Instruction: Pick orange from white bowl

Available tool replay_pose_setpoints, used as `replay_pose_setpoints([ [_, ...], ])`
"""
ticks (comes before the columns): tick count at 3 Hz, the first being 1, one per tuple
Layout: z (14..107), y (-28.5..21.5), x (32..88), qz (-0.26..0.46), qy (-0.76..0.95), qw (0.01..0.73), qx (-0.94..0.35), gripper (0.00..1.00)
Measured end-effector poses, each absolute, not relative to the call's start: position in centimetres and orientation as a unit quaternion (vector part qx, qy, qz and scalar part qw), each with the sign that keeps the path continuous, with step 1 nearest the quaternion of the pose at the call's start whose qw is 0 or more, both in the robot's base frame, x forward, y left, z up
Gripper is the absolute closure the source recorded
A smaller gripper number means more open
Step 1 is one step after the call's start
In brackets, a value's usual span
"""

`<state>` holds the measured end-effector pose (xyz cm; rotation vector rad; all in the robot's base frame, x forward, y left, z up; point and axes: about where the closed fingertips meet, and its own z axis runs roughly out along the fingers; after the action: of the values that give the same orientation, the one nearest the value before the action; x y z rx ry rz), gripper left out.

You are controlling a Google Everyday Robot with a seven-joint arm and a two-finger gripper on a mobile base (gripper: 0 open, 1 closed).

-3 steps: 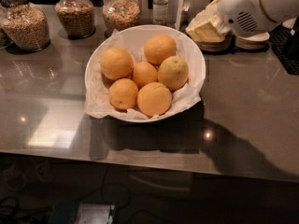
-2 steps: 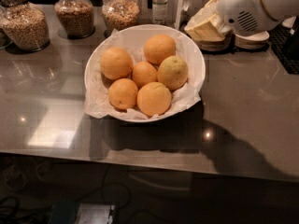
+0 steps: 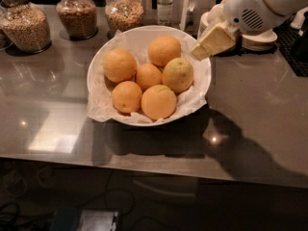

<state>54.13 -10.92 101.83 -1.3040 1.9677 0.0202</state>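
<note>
The orange [image 3: 178,74] lies in the white bowl [image 3: 131,34], not yet picked. The gripper [image 3: 199,51] hovers just beside the rim; its opening cannot be told.

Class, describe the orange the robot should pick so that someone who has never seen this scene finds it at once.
On the grey counter sits the wide, paper-lined white bowl. The orange lies at its right side, nearest the gripper hovering by the right rim. Unlike its brighter neighbours, it is duller and yellow-green.
</note>
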Motion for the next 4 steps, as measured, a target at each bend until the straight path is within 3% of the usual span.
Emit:
replay_pose_setpoints([
  [1, 100.6, -11.5, 54.5, 0.000, 0.785, 0.345, -0.515, 0.00],
  [3, 97.8, -10.2, 54.0, -0.001, 0.776, 0.296, -0.557, 0.40],
  [4, 95.9, -9.6, 53.8, 0.005, 0.773, 0.271, -0.574, 0.44],
])
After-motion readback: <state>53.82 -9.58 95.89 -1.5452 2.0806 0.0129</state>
